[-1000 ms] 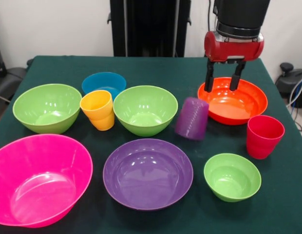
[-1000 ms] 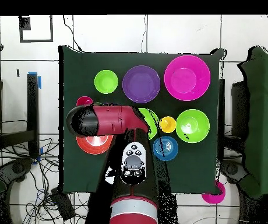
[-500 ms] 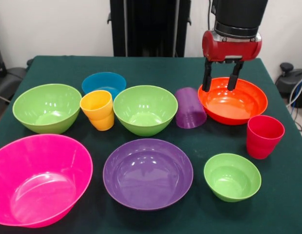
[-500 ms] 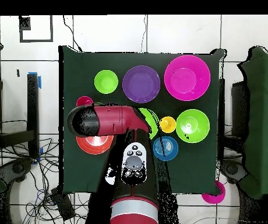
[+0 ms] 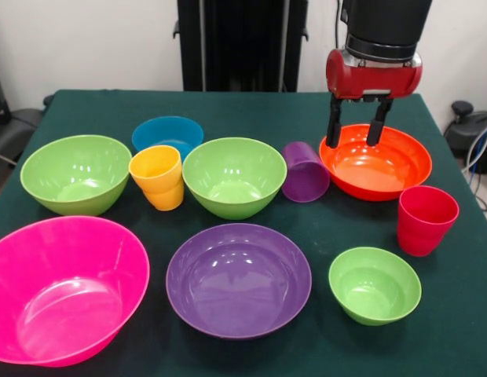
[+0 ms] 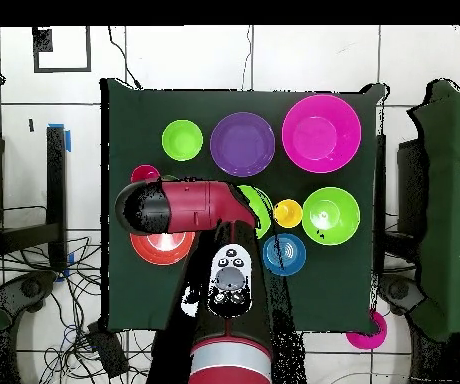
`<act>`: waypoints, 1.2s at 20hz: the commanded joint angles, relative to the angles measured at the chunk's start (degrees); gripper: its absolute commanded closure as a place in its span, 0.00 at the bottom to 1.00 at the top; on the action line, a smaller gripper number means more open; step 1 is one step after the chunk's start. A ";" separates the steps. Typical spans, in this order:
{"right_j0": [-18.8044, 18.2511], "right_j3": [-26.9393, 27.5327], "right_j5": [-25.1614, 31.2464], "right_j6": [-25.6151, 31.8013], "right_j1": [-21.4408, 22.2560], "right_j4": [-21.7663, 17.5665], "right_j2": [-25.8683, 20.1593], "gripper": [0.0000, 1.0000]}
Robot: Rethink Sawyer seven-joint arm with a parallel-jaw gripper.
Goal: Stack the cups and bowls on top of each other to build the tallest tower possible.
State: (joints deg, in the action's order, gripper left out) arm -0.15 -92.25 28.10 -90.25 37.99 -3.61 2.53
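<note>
The purple cup (image 5: 305, 172) has toppled since 1 second ago and lies on its side between 2 bowls. The gripper (image 5: 355, 132), fingers apart and empty, hangs in front of the orange-red bowl (image 5: 377, 163) near the green-clothed table's (image 5: 463, 330) far corner; white wall behind.

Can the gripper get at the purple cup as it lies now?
Probably yes. The purple cup lies on its side beside the orange-red bowl, nothing covering it. The open gripper hangs high in front of that bowl, but the bowl's rim crowds one side.
</note>
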 commanded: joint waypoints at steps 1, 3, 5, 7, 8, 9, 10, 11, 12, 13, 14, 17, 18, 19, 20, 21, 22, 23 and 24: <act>-0.40 -1.82 1.83 -3.77 -3.07 -2.59 -3.44 0.00; -0.54 -2.01 1.72 -3.74 -3.15 -2.50 -3.62 0.00; -0.67 -2.27 1.73 -3.75 -3.46 -2.44 -3.75 0.00; -0.58 -3.30 0.27 -4.22 -4.77 -2.91 -3.51 0.00; -0.56 -4.72 -0.71 -5.50 -5.70 -2.48 -3.39 0.00; -0.25 -5.15 -1.13 -6.23 -6.45 -2.55 -2.87 0.00; 0.75 -6.00 -1.28 -9.56 -8.00 -1.51 -1.21 0.00; 1.55 -6.06 -2.36 -10.83 -8.77 -1.82 0.04 0.00; 2.71 -5.95 -2.91 -13.20 -10.08 -1.59 1.88 0.00; 3.34 -5.73 -2.77 -13.88 -10.68 -1.65 2.84 0.00; 4.25 -5.21 -2.68 -14.96 -11.72 -1.64 4.23 0.00; 5.40 -4.38 -2.67 -16.14 -13.31 -1.06 6.02 0.00; 5.75 -4.02 -2.49 -16.61 -14.12 -0.77 6.51 0.00; 5.93 -4.24 -2.64 -16.91 -14.19 -0.46 6.60 0.00; 5.81 -4.50 -3.03 -17.36 -14.48 0.06 6.42 0.00; 5.99 -4.63 -2.79 -17.87 -14.52 0.37 6.55 0.00; 6.10 -4.91 -2.34 -18.97 -14.71 1.17 6.60 0.00; 6.12 -5.03 -1.82 -19.87 -14.83 1.85 6.60 0.00; 7.19 -4.92 -0.34 -22.16 -15.16 2.67 7.97 0.00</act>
State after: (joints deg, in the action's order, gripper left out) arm 5.52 -94.96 27.33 -99.37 26.94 -3.41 10.78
